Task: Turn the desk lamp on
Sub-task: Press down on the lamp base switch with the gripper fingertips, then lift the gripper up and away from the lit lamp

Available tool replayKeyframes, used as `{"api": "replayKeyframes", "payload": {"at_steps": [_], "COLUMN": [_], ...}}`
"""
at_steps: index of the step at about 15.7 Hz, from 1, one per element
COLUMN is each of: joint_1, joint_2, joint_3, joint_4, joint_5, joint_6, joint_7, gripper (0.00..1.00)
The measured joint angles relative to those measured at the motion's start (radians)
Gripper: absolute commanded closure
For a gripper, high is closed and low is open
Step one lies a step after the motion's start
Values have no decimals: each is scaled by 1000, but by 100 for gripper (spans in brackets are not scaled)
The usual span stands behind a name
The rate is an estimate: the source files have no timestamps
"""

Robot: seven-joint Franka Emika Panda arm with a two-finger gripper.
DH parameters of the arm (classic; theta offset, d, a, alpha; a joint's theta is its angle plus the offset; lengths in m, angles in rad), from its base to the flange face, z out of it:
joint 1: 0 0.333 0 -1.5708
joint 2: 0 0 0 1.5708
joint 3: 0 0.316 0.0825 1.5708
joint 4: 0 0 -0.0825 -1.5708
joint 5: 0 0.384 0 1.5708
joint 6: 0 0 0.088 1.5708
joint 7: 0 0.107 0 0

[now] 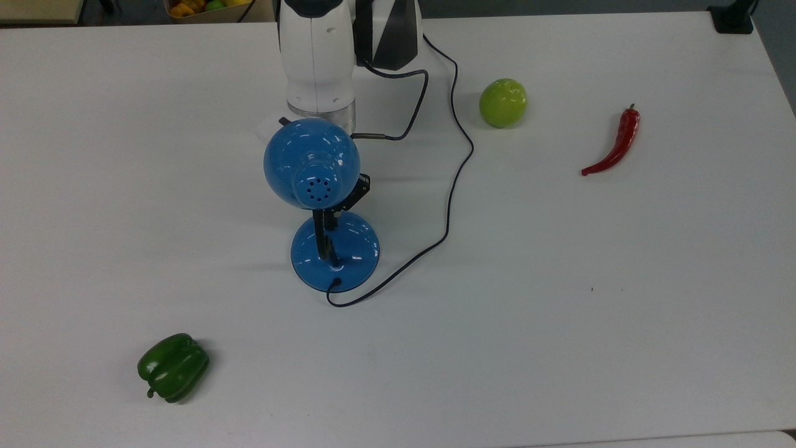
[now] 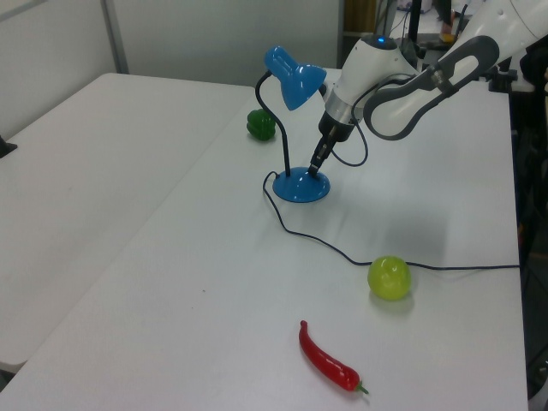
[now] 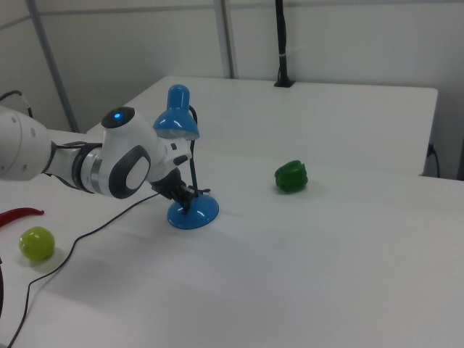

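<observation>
The desk lamp stands mid-table: glossy blue dome shade (image 1: 311, 163) with vent holes, black neck, round blue base (image 1: 336, 252). Its thin black cord (image 1: 458, 168) runs toward the arm's mount. In the left view the shade (image 2: 294, 75) leans toward the arm over the base (image 2: 300, 187). My gripper (image 2: 316, 167) points down with its fingers together, the tips at the top of the base on the arm's side. In the top view the shade hides most of the gripper (image 1: 331, 219). The right view shows the gripper (image 3: 187, 197) beside the neck, above the base (image 3: 194, 212). No glow shows under the shade.
A green apple (image 1: 503, 102) and a red chili (image 1: 615, 144) lie at the top view's right. A green bell pepper (image 1: 173, 366) sits at the top view's lower left. The arm's white body (image 1: 317, 56) stands just behind the lamp.
</observation>
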Motion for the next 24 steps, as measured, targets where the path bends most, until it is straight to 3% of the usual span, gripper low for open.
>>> {"api": "replayKeyframes", "payload": {"at_steps": [24], "joint_1": [0], "joint_2": [6], "joint_3": [2], "joint_4": [1], "joint_5": [-21], "joint_6": [6], "joint_7": [-2], "gripper": [100]}}
